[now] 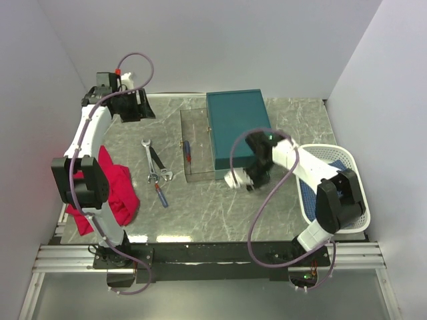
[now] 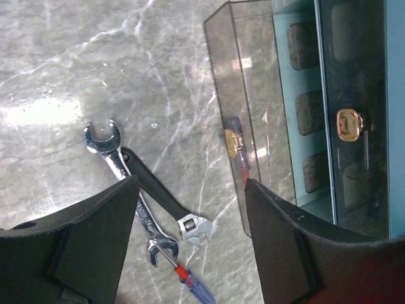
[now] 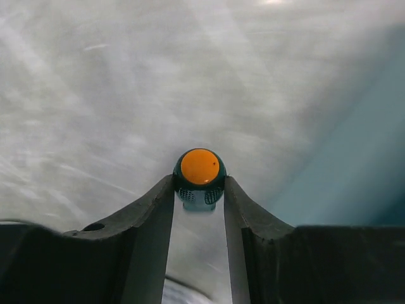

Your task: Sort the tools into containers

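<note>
Found right claw (image 3: pixel 199 190) closed partway onto stubby screwdriver (image 3: pixel 199 166), fingers (image 3: pixel 158 215) pressed against both sides of its green collar. Viewed end-on from the wrist: orange butt toward the camera, long axis running straight away along the claw's own line, shaft and tip hidden behind the handle. Cannot tell whether the tip meets the tabletop (image 3: pixel 95 95). From above, placed this grip just off the near edge of teal box (image 1: pixel 237 127), between it and white basket (image 1: pixel 357 200).

Found left claw (image 2: pixel 190 247) wide open, gripping nothing, hovering over the far-left tabletop. Noted below it silver wrench (image 2: pixel 117 164) and black-handled wrench (image 2: pixel 164 202) lying crossed, long axes running far-to-near and slanting slightly rightward. Noted red-and-blue screwdriver (image 2: pixel 193 285) at their near ends, handle toward the near edge, tip at the silver wrench's near open jaw.

Recorded clear lid (image 1: pixel 197 143) lying open left of the box, and red cloth (image 1: pixel 117 190) by the left arm.
</note>
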`<action>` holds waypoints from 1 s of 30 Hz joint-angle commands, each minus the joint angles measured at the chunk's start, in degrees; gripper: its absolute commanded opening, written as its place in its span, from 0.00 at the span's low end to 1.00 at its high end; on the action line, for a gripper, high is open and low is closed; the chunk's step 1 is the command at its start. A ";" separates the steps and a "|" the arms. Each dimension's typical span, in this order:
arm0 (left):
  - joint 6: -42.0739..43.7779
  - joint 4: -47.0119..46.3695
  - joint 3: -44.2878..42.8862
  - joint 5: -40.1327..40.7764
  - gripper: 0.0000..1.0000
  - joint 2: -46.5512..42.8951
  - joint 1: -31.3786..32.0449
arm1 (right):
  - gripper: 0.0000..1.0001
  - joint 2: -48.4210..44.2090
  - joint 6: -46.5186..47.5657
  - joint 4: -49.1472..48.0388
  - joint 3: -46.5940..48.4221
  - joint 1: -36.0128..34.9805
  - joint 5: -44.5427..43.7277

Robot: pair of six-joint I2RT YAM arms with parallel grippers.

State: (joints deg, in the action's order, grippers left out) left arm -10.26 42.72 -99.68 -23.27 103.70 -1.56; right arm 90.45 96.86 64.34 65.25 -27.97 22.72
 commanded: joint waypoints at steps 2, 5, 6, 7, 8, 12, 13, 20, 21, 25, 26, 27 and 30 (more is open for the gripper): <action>-1.25 -3.77 3.34 -5.64 0.73 -2.09 -3.96 | 0.00 4.53 -9.66 14.22 29.62 -2.97 10.49; -3.35 -8.86 9.31 -7.22 0.74 -5.17 -5.72 | 0.00 11.11 -21.15 17.92 47.81 -5.25 18.39; -4.58 -9.75 10.81 -7.58 0.74 -6.04 -5.99 | 0.00 13.06 -28.58 18.28 52.73 -5.95 20.76; -5.11 -10.37 13.17 -7.76 0.74 -7.36 -6.26 | 0.00 14.99 -31.61 18.11 61.22 -7.00 23.66; -5.64 -11.25 14.15 -7.76 0.74 -7.81 -6.61 | 0.00 18.32 -35.39 16.80 64.53 -7.45 24.64; -8.98 -10.56 17.50 -7.49 0.73 -9.04 -7.49 | 0.00 21.51 -55.85 -3.18 66.24 -7.02 22.72; -9.33 -10.29 18.11 -7.76 0.73 -9.22 -7.49 | 0.00 22.39 -57.55 -6.12 64.58 -6.75 21.85; -8.11 -13.19 24.26 -3.82 0.74 -12.64 -7.58 | 0.00 28.82 -59.51 -11.07 66.85 -6.14 18.23; -6.72 -13.62 25.14 -3.89 0.74 -12.65 -7.66 | 0.02 28.20 -59.77 -13.34 63.89 -5.70 18.24; -1.26 -6.37 22.44 2.25 0.73 -9.93 -7.49 | 0.56 21.98 -65.73 -22.74 55.35 -4.99 15.17; 3.01 -4.77 21.55 4.35 0.73 -9.83 -7.49 | 0.60 20.74 -66.96 -24.59 53.59 -4.73 14.46; 6.10 -3.62 20.93 4.54 0.73 -10.27 -7.49 | 0.62 19.42 -68.37 -27.57 50.01 -4.38 14.02; 22.27 4.81 14.72 3.67 0.73 -9.66 -7.32 | 0.68 14.24 -71.10 -33.28 42.45 -3.76 13.67</action>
State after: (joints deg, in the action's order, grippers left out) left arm -7.16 38.30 -76.88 -21.89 94.19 -8.93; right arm 114.72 32.14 43.83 113.82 -32.75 37.54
